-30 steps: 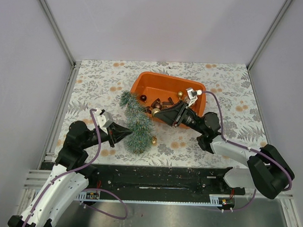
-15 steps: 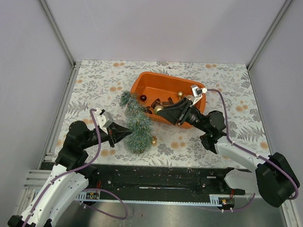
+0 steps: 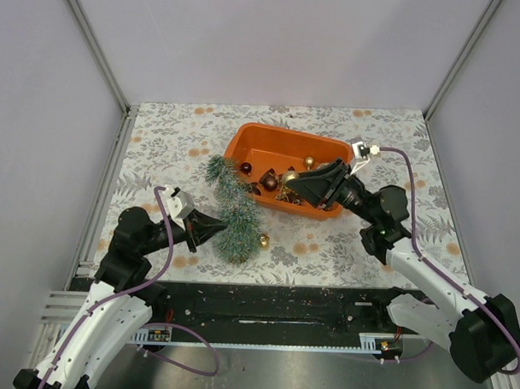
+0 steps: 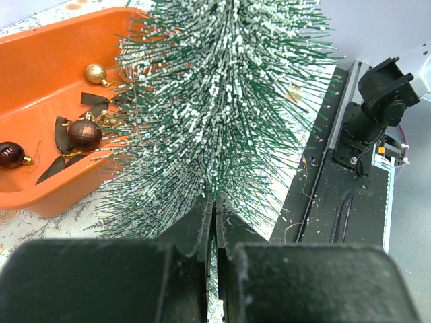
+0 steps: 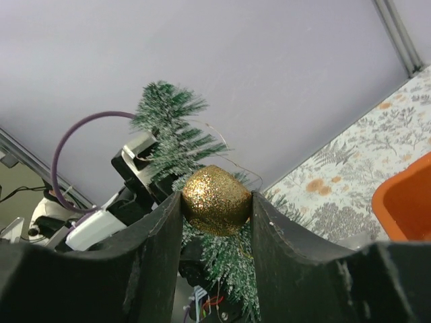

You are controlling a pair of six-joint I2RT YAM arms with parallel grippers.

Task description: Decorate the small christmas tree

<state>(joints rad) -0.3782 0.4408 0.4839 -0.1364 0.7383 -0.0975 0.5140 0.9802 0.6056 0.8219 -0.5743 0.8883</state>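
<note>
The small christmas tree, frosted green and bristly, stretches from its tip by the tray's left end to its wide end near me. My left gripper is shut on its needles low on the left side; in the left wrist view the fingertips are pressed together inside the tree. My right gripper hovers over the orange tray, shut on a glittery gold bauble, which fills the gap between both fingers. The tree shows behind it.
The tray holds a gold bauble, dark red baubles and dark ribbon scraps. Another gold bauble sits at the tree's wide end. The black rail runs along the near edge. Grey walls close in the floral tabletop.
My right arm has swung right and towards the far side, carrying the gold bauble from the tray's near rim to over its middle. The left arm and tree have not moved.
</note>
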